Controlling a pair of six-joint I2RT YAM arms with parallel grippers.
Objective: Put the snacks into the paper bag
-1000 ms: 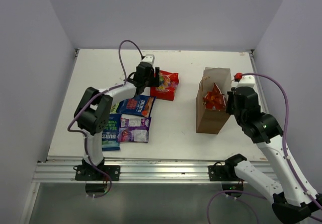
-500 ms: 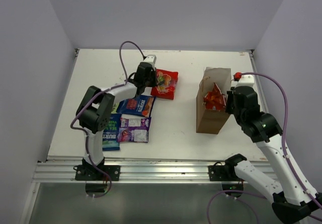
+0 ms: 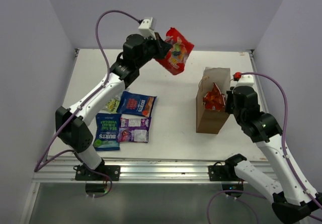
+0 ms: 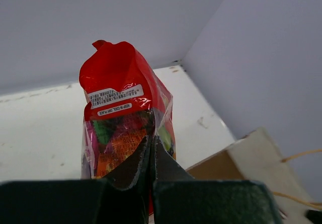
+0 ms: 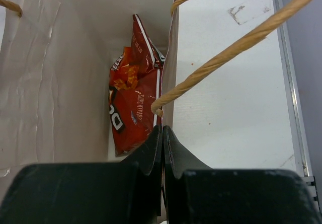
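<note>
1. The left jaws are pinched shut on one end of the red colourful-print packet (image 3: 176, 52). They hold it in the air over the far middle of the desk (image 3: 176, 133), left of the paper bag (image 3: 208, 122) and not yet above its mouth.
2. The packet looks light and puffed, with slick, crinkly foil. A grip on the flat sealed edge should hold better than one on the soft belly, which would give and could crush the contents.
3. The right jaws are closed on the paper bag's right wall at the rim, beside a string handle (image 5: 226, 58). The thin bag would probably tip if left unsteadied. A red Doritos bag (image 5: 132, 100) already leans inside.
4. A blue packet (image 3: 137, 103), a purple one (image 3: 134, 129), a blue-green one (image 3: 107, 131) and a small green one (image 3: 111, 104) lie flat and bunched at the near left. Their free edges look the best places to grip.
5. The desk is white, matt and lightly scuffed. Pale walls close it in on the left, far and right.
</note>
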